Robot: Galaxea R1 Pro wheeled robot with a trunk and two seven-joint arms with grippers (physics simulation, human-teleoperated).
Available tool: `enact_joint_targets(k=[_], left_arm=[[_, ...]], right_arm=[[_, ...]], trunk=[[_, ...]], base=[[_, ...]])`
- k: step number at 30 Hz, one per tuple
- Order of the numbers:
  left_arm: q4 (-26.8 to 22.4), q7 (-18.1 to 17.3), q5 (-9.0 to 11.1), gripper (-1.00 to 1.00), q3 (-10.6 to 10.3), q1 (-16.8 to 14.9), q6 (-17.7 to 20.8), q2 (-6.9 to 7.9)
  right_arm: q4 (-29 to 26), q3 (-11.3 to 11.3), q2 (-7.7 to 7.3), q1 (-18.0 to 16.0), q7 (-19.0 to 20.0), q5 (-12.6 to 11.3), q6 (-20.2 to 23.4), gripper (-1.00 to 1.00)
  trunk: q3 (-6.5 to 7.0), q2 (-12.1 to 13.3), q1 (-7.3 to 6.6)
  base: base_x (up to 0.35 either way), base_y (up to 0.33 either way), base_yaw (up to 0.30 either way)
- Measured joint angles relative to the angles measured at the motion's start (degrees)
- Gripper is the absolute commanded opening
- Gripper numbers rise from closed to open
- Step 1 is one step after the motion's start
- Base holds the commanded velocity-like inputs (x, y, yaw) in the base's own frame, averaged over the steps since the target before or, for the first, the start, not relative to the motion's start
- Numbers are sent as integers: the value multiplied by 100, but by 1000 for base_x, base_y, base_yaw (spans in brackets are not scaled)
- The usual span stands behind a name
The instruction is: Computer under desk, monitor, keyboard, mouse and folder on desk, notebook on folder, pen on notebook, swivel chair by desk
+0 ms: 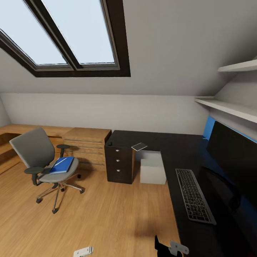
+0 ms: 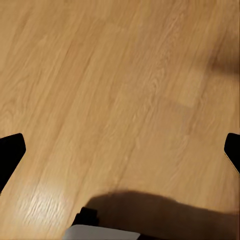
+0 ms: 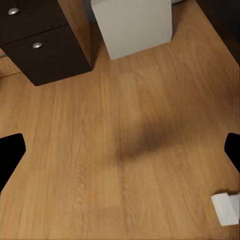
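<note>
left gripper: we see both black fingertips at opposite edges of the left wrist view, spread wide, nothing between them, bare wooden floor below.
right gripper: same in the right wrist view, fingers set wide apart and empty, over floor; ahead of it the drawer unit and computer.
arm parts: in the head view we catch a grey bracket at 6 o'clock and a black-and-grey piece just right of it; we cannot tell which links they are.
keyboard: at 4 o'clock in the head view, flat on the desk, lying in front of the monitor, dark keys, silvery frame.
monitor: at 3 o'clock, upright on the desk against the right wall, black screen facing the room.
swivel chair: at 9 o'clock, out on the floor, well apart from the desk, grey seat and back, chrome base.
folder: bright blue, lying flat on the chair seat, a thin pale line across it that we cannot identify.
computer: pale boxy tower on the floor under the desk, just beside the drawer unit, around centre.
notebook: small pale rectangle on the desk top above the computer, near the desk edge.
mouse: small dark lump at the desk's left corner over the drawers; too small for us to be sure.
far: low wooden shelving along the back wall at 9 o'clock, skylight at 11 o'clock, white wall shelves at 2 o'clock.
</note>
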Motion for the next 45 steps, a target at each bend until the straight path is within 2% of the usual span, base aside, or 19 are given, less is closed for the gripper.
enact_joint_targets(k=[14, 45], left_arm=[[0, 2, 1, 100, 1, -4, -1, 6], [0, 4, -16, 100, 9, -4, -2, 6]], right_arm=[[0, 3, 0, -4, 3, 5, -1, 100], [0, 2, -9, -3, 2, 6, 0, 100]], trunk=[[241, 554, -307], [242, 556, -307]], base=[[329, 32, 0], [319, 177, 0]])
